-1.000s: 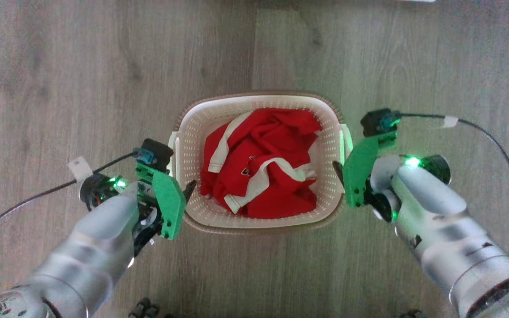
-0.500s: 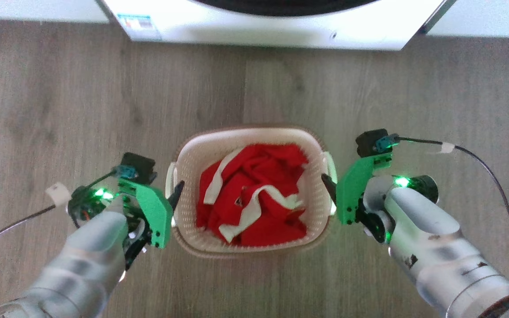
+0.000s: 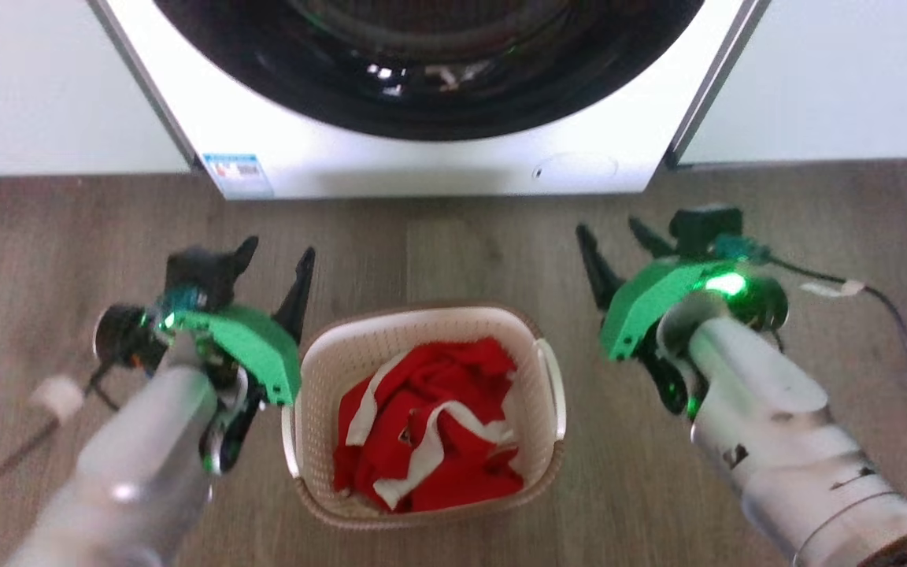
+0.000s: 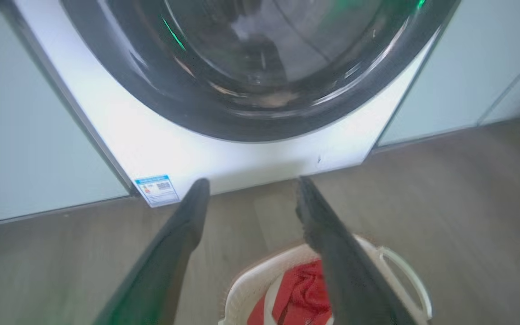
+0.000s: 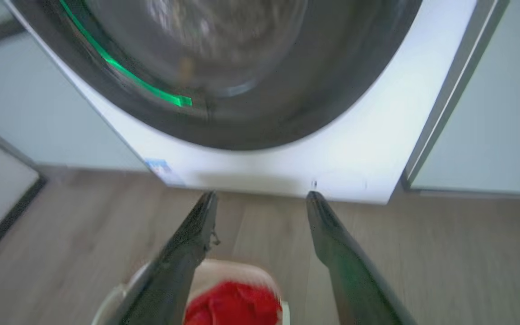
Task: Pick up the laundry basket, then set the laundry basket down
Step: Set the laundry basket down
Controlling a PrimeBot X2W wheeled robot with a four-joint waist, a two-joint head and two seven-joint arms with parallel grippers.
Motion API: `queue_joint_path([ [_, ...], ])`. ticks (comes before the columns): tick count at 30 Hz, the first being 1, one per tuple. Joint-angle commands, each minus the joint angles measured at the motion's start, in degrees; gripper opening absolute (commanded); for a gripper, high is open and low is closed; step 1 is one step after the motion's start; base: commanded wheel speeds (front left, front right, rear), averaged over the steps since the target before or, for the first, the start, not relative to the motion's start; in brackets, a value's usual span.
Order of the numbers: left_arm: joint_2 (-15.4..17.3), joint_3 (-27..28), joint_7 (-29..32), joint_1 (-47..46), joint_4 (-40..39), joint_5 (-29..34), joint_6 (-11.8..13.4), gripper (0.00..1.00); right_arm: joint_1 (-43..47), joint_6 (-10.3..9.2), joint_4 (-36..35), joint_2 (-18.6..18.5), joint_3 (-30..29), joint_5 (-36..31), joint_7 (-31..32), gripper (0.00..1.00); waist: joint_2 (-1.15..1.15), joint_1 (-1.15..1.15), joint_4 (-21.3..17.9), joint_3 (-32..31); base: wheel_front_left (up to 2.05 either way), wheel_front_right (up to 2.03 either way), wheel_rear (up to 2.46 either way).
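Both left pincer and right pincer gape empty.

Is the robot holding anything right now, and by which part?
Nothing is held. The left gripper and right gripper are open and empty, clear of the cream perforated plastic laundry basket on the wooden floor.

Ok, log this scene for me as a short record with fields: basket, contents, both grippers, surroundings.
laundry basket: upright on the wood floor, in front of the washing machine
contents: red garment with white trim
left gripper: jaws open, empty, by the basket's left side
right gripper: jaws open, empty, apart from the right handle
held: nothing
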Motion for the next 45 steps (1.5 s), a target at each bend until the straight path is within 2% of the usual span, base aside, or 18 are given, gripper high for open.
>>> queue_joint_path([
  [1,2.4,5.4,-0.6,1.2,-4.8,2.6,1.1,1.00,0.5,0.40,-3.8,1.1,-2.4,-2.1,-0.9,1.00,0.00,0.00,-1.1,-2.2,0.00,0.00,0.00],
  [5,2.0,14.3,-0.6,7.6,-15.5,9.8,2.1,1.00,4.1,0.40,-14.8,1.1,-11.8,-9.2,-1.0,1.00,0.00,0.00,-1.4,-4.5,0.00,0.00,0.00],
  [9,0.3,21.6,-0.6,12.4,-23.8,14.9,1.1,1.00,9.3,0.40,-26.2,1.1,-18.3,-14.1,-1.0,1.00,0.00,0.00,-1.4,-6.5,0.00,0.00,0.00],
  [14,-2.2,28.8,-0.6,16.2,-31.4,19.0,-1.0,1.00,14.0,0.40,-37.5,1.1,-22.7,-17.6,-1.0,1.00,0.00,0.00,-1.4,-8.5,0.00,0.00,0.00],
  [19,-4.5,33.1,-0.6,19.4,-34.7,20.5,-2.5,1.00,17.8,0.40,-44.6,1.1,-25.3,-19.4,-1.0,1.00,0.00,0.00,-1.4,-9.9,0.00,0.00,0.00],
  [26,-6.9,36.4,-0.6,24.1,-39.4,24.4,-4.2,1.00,22.5,0.40,-48.2,1.1,-26.1,-22.4,-1.0,1.00,0.00,0.00,-1.2,-10.4,0.00,0.00,0.00],
  [31,-8.9,38.2,-0.6,27.5,-39.8,25.5,-5.3,1.00,25.0,0.40,-48.7,1.1,-26.6,-23.5,-1.0,1.00,0.00,0.00,-1.1,-10.5,0.00,0.00,0.00],
  [39,-12.1,40.3,-0.6,33.2,-39.1,27.4,-8.5,1.00,31.3,0.40,-49.1,1.1,-27.3,-24.1,-1.0,1.00,0.00,0.00,-1.0,-10.7,0.00,0.00,0.00],
  [45,-13.8,41.8,-0.6,36.1,-37.6,27.9,-9.7,1.00,35.9,0.40,-48.4,1.1,-27.7,-24.2,-1.0,1.00,0.00,0.00,-1.2,-10.7,0.00,0.00,0.00],
])
